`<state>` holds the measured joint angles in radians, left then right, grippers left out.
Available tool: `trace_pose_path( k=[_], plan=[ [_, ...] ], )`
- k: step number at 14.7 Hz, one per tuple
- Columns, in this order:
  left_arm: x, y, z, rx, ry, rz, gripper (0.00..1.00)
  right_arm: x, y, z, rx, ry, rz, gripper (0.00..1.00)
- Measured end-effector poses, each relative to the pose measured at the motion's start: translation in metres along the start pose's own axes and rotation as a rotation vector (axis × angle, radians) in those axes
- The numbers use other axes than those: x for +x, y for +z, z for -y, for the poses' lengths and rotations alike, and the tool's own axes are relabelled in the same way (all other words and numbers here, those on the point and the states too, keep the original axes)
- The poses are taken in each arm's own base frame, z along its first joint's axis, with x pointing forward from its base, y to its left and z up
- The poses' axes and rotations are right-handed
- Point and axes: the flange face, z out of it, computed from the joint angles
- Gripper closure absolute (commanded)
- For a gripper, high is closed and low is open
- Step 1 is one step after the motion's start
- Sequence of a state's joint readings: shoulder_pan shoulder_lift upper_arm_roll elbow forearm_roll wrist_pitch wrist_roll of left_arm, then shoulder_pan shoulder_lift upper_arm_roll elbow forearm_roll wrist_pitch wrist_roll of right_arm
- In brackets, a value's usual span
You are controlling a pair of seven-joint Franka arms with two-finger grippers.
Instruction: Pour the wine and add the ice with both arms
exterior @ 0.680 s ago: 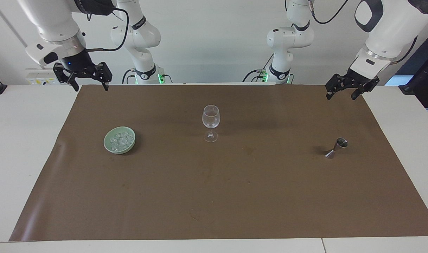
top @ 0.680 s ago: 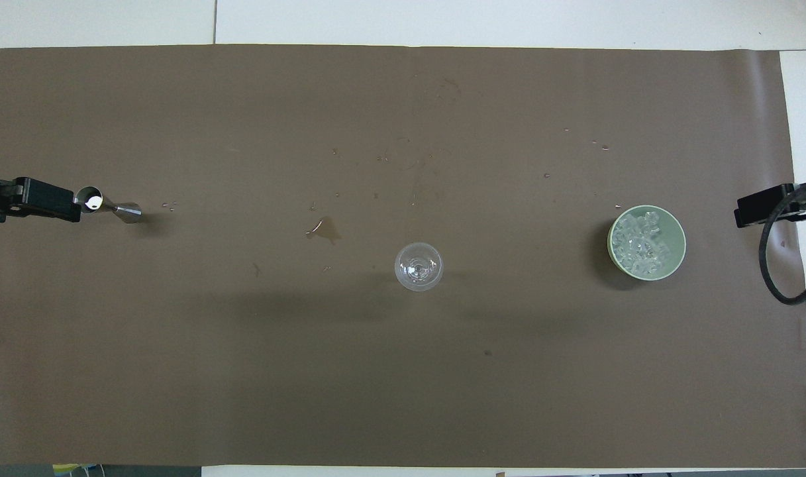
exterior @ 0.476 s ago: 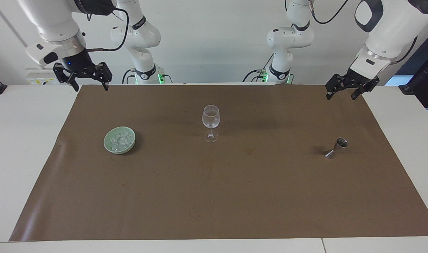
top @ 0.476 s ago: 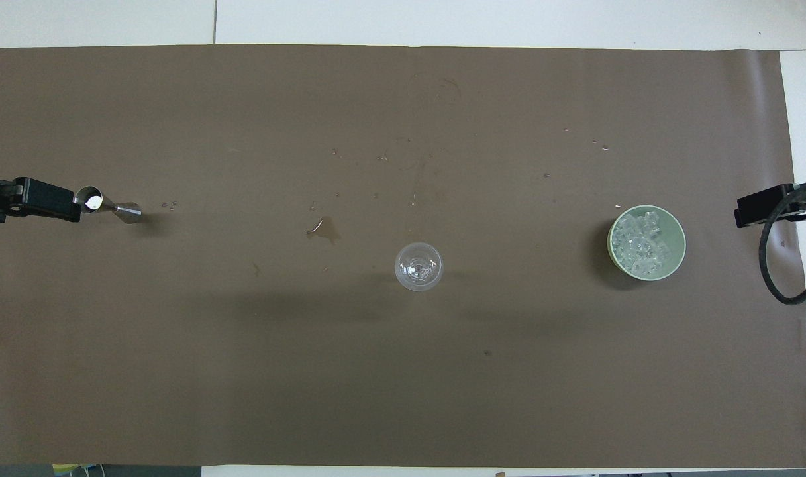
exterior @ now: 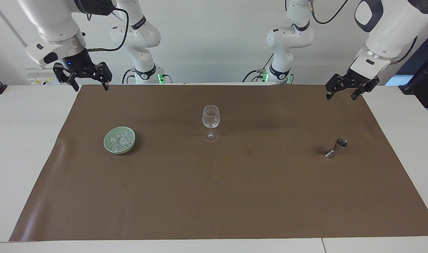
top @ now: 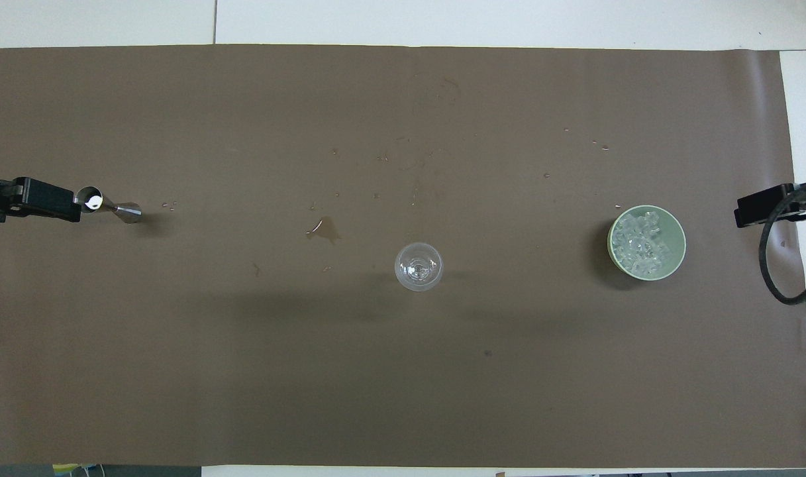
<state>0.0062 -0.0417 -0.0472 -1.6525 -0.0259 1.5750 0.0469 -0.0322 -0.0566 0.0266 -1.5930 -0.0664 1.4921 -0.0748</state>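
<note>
A clear stemmed wine glass [exterior: 211, 121] [top: 418, 266] stands upright at the middle of the brown mat. The ice [exterior: 120, 141] [top: 642, 243] is heaped in a pale green bowl [exterior: 108, 144] [top: 678, 255] toward the right arm's end. A small metal jigger [exterior: 337, 147] [top: 108, 207] stands toward the left arm's end. No wine shows. My right gripper [exterior: 90, 87] [top: 760, 211] hangs open in the air over the mat's edge, apart from the bowl. My left gripper [exterior: 341, 96] [top: 45, 199] hangs open over the opposite edge, well above the jigger. Both arms wait.
The brown mat [exterior: 214, 196] covers most of the white table [exterior: 20, 140]. A small wet stain [top: 323, 230] and scattered droplets [top: 171, 206] mark the mat. A black cable loop [top: 780, 278] hangs by the right gripper.
</note>
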Motion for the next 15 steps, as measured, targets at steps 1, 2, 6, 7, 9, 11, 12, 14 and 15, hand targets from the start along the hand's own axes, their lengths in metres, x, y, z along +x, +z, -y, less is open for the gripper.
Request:
trace_pose_path(
  k=[1,2,6,7,9,11,12,14,15],
  plan=[
    [0.000,0.000,0.000,0.000,0.000,0.000,0.00,0.000,0.000,0.000,0.000,0.000,0.000,0.00],
    [0.000,0.000,0.000,0.000,0.000,0.000,0.00,0.000,0.000,0.000,0.001,0.000,0.001,0.00],
    [0.000,0.000,0.000,0.000,0.000,0.001,0.00,0.001,0.000,0.001,0.002,-0.001,-0.005,0.00],
    [-0.001,0.001,0.000,0.000,0.000,0.007,0.00,0.001,0.000,0.001,0.002,-0.001,-0.005,0.00],
    [-0.004,0.005,0.000,-0.002,0.000,0.042,0.00,0.001,0.001,0.000,0.003,-0.001,-0.003,0.00],
    [-0.007,0.009,0.000,0.001,-0.001,0.069,0.00,0.001,0.002,0.000,0.003,0.000,-0.002,0.00],
    [-0.007,0.010,0.002,0.001,-0.006,0.072,0.00,0.001,0.002,0.000,0.003,0.000,-0.002,0.00],
    [-0.007,0.013,0.013,-0.003,-0.044,0.079,0.00,0.001,0.002,0.000,0.003,0.000,-0.001,0.00],
    [-0.006,0.016,0.025,-0.011,-0.084,0.085,0.00,0.001,0.002,0.000,0.003,0.000,-0.001,0.00]
  ],
)
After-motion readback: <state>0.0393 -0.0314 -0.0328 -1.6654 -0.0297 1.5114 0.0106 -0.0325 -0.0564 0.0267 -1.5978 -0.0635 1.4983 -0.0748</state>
